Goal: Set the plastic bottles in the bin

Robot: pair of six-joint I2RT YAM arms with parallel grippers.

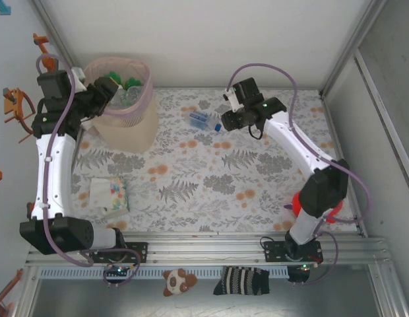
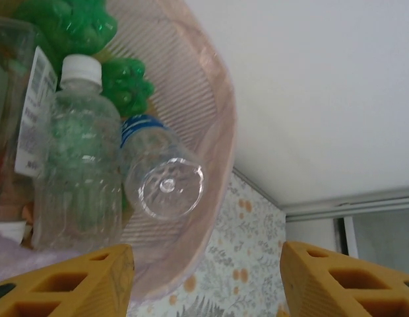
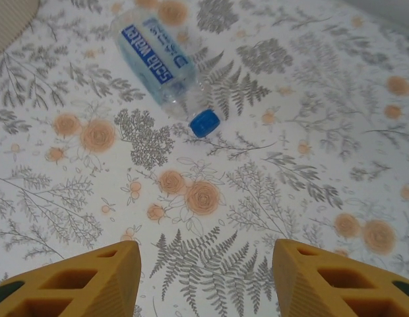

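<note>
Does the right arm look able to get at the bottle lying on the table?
Probably yes: the right gripper hangs open just short of the bottle, cap toward it, with only bare tablecloth between them.

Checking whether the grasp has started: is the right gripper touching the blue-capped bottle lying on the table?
Apart. In the right wrist view the right gripper stands open over bare floral tablecloth, and the blue-capped bottle lies well beyond its fingers.

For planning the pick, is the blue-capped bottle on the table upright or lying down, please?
Lying down: the blue-capped bottle rests on its side, label facing up.
</note>
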